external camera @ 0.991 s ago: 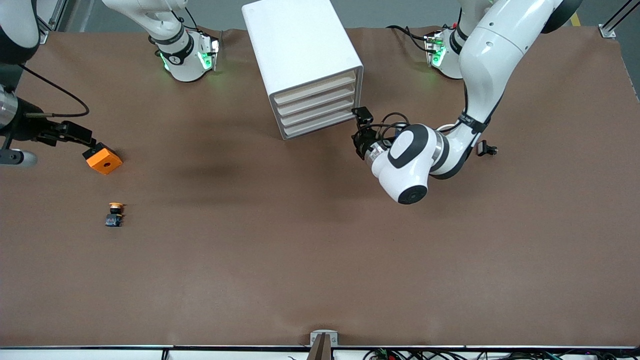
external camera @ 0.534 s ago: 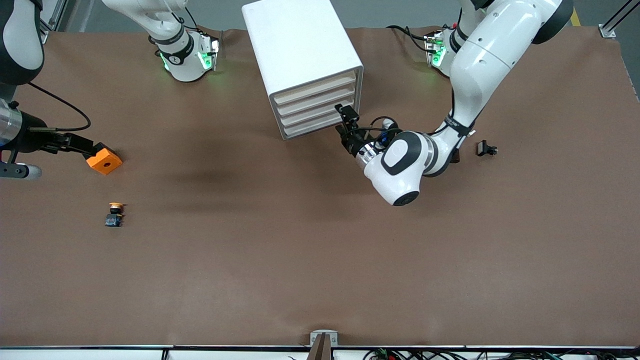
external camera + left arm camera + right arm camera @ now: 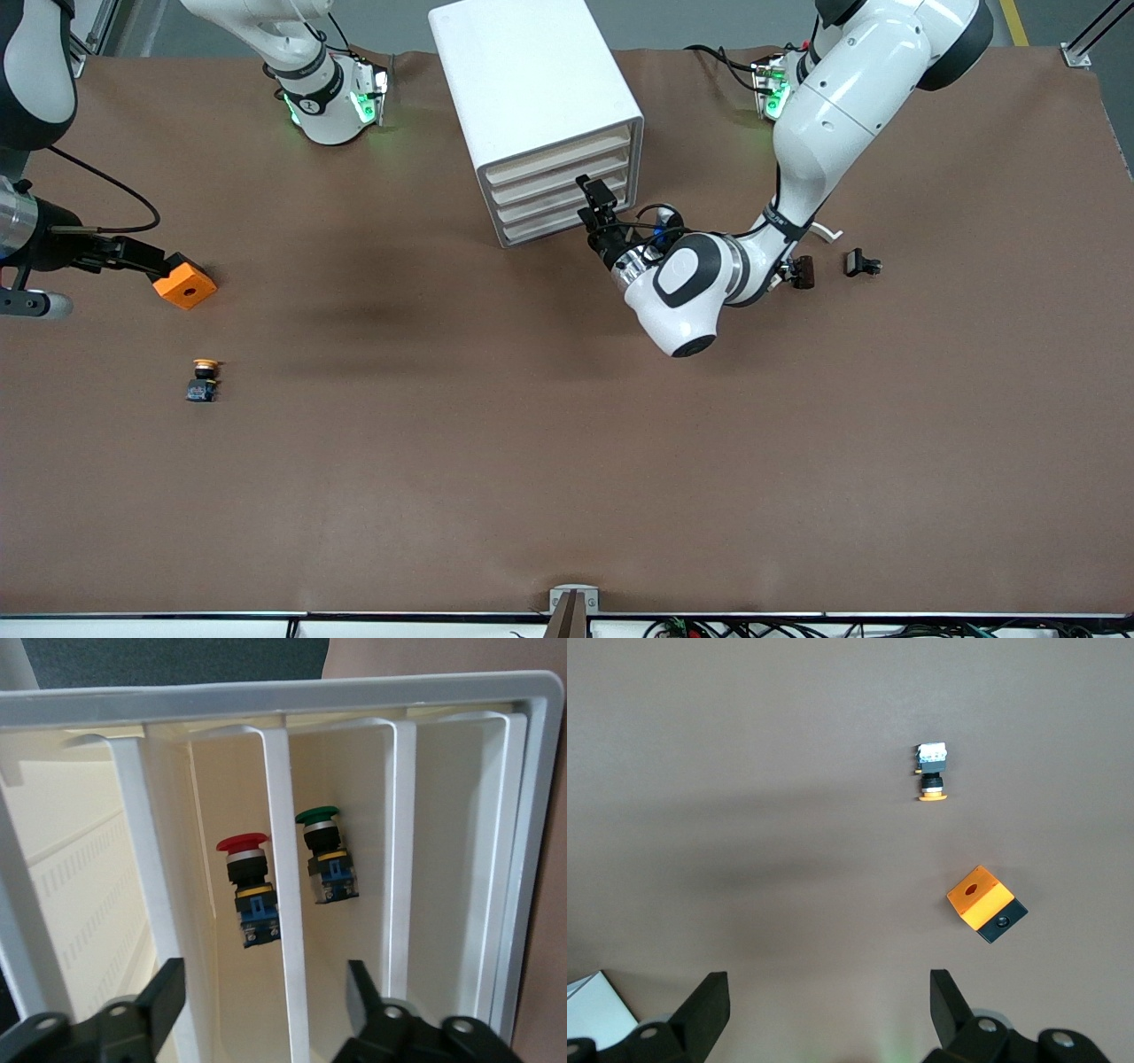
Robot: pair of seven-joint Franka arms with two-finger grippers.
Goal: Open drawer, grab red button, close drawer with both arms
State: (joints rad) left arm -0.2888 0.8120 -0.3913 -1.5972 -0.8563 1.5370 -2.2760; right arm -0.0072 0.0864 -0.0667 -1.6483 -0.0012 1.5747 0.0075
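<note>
Two spread fingers of your left gripper point(image 3: 266, 1010) face the cabinet's open shelves, empty; your right gripper point(image 3: 828, 1010) waits open high above the table. Close squarely on the red button before pulling, since it sits inside the cabinet point(image 3: 532, 97).

Brown table point(image 3: 567, 461) carries white drawer cabinet point(image 3: 532, 89), orange cube point(image 3: 184, 285), orange-capped button point(image 3: 203, 379), two small black parts point(image 3: 861, 263).

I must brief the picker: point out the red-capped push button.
The red-capped button inside the drawer unit, beside the green-capped one; the orange-capped one lies on the table.
</note>
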